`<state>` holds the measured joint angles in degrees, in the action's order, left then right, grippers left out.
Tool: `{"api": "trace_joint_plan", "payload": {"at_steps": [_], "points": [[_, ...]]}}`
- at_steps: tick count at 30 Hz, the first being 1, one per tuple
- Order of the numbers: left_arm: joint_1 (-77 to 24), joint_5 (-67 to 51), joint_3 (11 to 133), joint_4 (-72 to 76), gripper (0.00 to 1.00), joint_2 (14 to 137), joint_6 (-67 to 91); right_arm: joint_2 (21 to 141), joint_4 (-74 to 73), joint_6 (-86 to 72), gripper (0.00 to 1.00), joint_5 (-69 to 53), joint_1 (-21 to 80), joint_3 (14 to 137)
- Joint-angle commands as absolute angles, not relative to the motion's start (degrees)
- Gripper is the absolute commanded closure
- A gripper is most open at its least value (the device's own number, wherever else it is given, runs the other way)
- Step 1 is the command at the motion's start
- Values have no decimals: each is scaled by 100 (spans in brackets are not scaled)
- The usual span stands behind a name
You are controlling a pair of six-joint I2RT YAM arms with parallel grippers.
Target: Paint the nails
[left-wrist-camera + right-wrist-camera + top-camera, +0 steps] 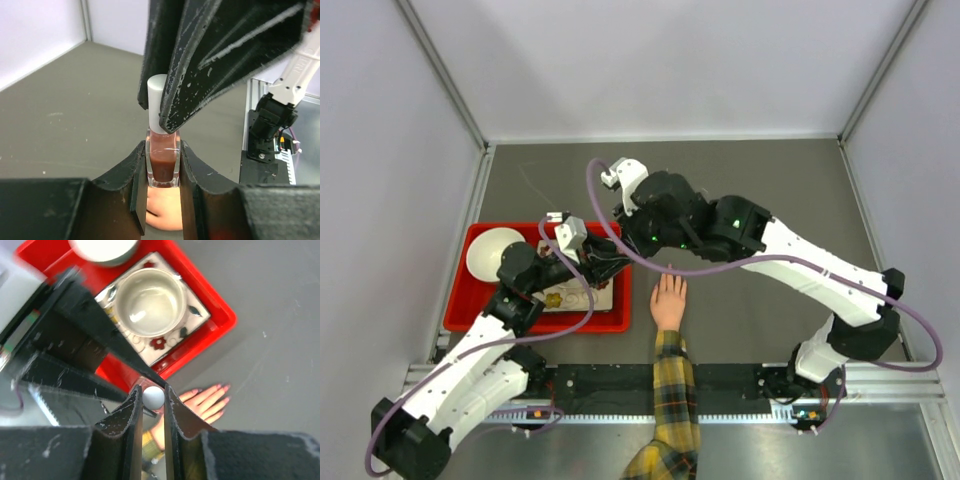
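Nails of a hand laid flat on the grey tabletop are seen just below both tools. A brown polish bottle is clamped by the left tool and its white cap pinched by the right tool, evidently for unscrewing. A red tray is set beside the left tool, pale walls around.

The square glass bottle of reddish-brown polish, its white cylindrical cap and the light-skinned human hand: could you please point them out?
Square glass bottle of reddish-brown polish (163, 161): left wrist view, front face.
White cylindrical cap (156, 100): left wrist view, left side.
Light-skinned human hand (668, 301): top external view, its back.
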<state>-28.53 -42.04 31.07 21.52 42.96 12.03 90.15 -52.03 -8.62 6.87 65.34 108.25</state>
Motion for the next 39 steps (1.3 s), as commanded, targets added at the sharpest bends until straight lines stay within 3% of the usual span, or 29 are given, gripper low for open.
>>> {"api": "trace_joint_plan", "payload": {"at_steps": [1,8,13,16,17,20,25,28,32,35,39], "points": [[-2865,-3587,3059,2566,100,3982,1063,9402,-5281,-2818,100,2573,7075,10757],[-2856,-2778,2892,2812,100,3823,1169,9729,-5335,-4710,100,3945,7514,11057],[-2865,-2654,2874,2751,100,3736,1152,9738,-5265,-5273,100,3981,7515,11048],[-2857,-2646,2892,2611,100,3674,1073,9703,-5194,-4835,83,3780,7515,11171],[-2856,-2646,2892,2558,100,3674,1055,9668,-5168,-4669,65,3640,7515,11188],[-2865,-2602,2918,2435,100,3665,1020,9239,-4871,-3992,37,3455,7523,11066],[-2865,-2663,2962,2294,100,3656,976,8517,-4894,-2682,11,3612,7462,10959],[-2857,-2820,2971,2303,100,3682,1028,8201,-4896,-1857,9,3071,7024,11118],[-2857,-3847,3137,2364,100,3875,1186,7832,-4842,-592,17,-392,6101,10951],[-2857,-4794,3216,2609,100,4165,1502,7866,-5281,437,21,-1735,5749,10881],[-2856,-5369,3287,2689,100,4429,1731,8278,-5774,993,25,-2328,5599,11197]]}}
